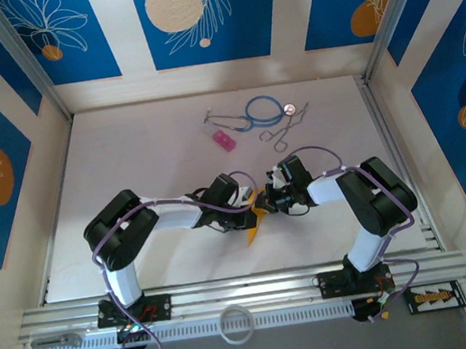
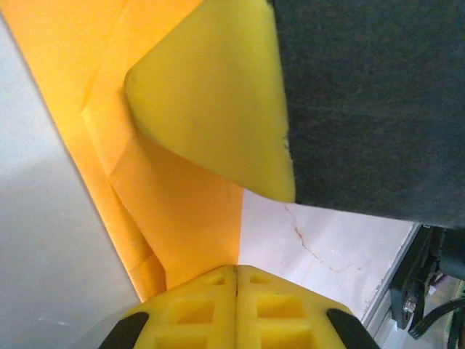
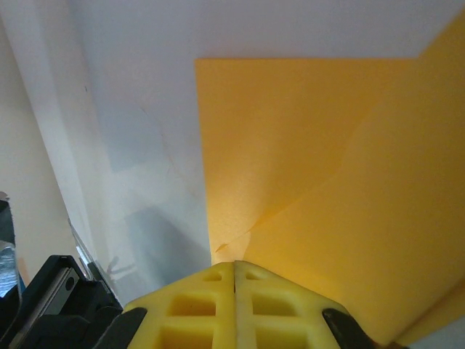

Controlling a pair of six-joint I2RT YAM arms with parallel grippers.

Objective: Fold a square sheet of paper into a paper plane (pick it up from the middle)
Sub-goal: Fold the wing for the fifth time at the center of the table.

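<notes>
Both arms meet mid-table, toward the near side. Left gripper [image 2: 236,271] has its yellow fingers pressed together, pinching an edge of the orange-yellow paper sheet [image 2: 182,218]; creases and overlapping folded layers are visible. Right gripper [image 3: 234,265] is likewise closed onto the sheet at a crease, and its yellow finger [image 2: 211,94] sits against the paper in the left wrist view. From above, the sheet sits between the two grippers, tapering to a point toward the bases. A small pink block [image 1: 224,139] lies well apart, farther back.
</notes>
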